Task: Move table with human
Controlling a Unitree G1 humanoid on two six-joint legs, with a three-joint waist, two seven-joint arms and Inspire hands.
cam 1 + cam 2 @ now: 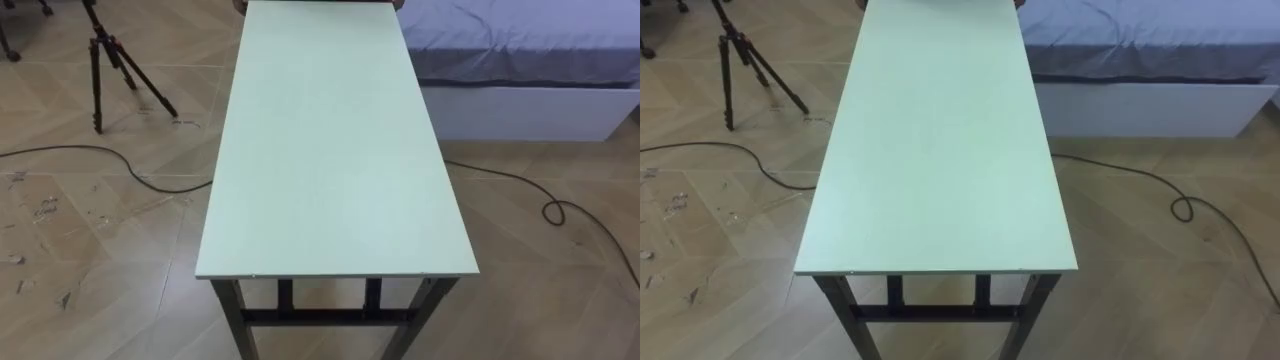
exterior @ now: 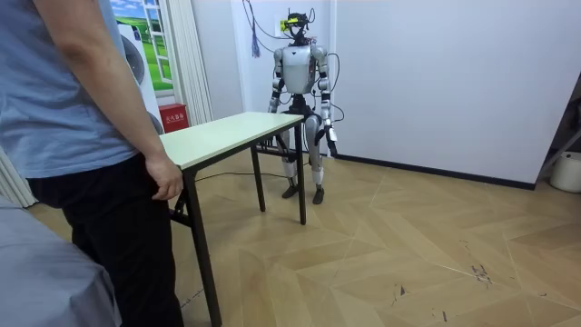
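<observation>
Robot at table [image 2: 227,133] end; left hand [image 2: 332,138] hangs, state unclear; person's hand [image 2: 166,178] by edge.

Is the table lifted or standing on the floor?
Standing, level. In the room view the table has its legs at the robot's end on the floor; the robot's left hand hangs off it.

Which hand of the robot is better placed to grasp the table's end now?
Right, probably: its arm hangs behind the end of the table, while the left hand hangs beyond the corner, toward the room view's right.
</observation>
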